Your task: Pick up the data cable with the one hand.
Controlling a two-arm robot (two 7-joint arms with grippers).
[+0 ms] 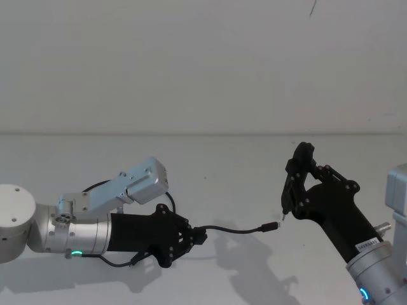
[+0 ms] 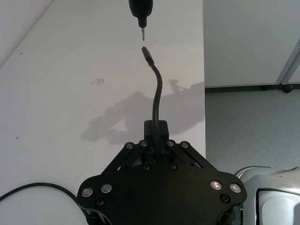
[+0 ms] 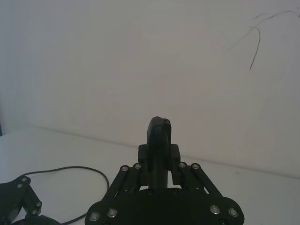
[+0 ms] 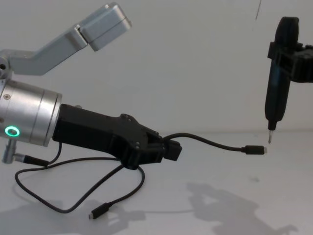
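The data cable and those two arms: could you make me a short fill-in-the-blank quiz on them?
1. The left end effector is shut on the data ____.
2. The held plug points toward the right end effector's metal ____.
3. The cable's other plug lies on the ____.
Missing words: cable; tip; table.
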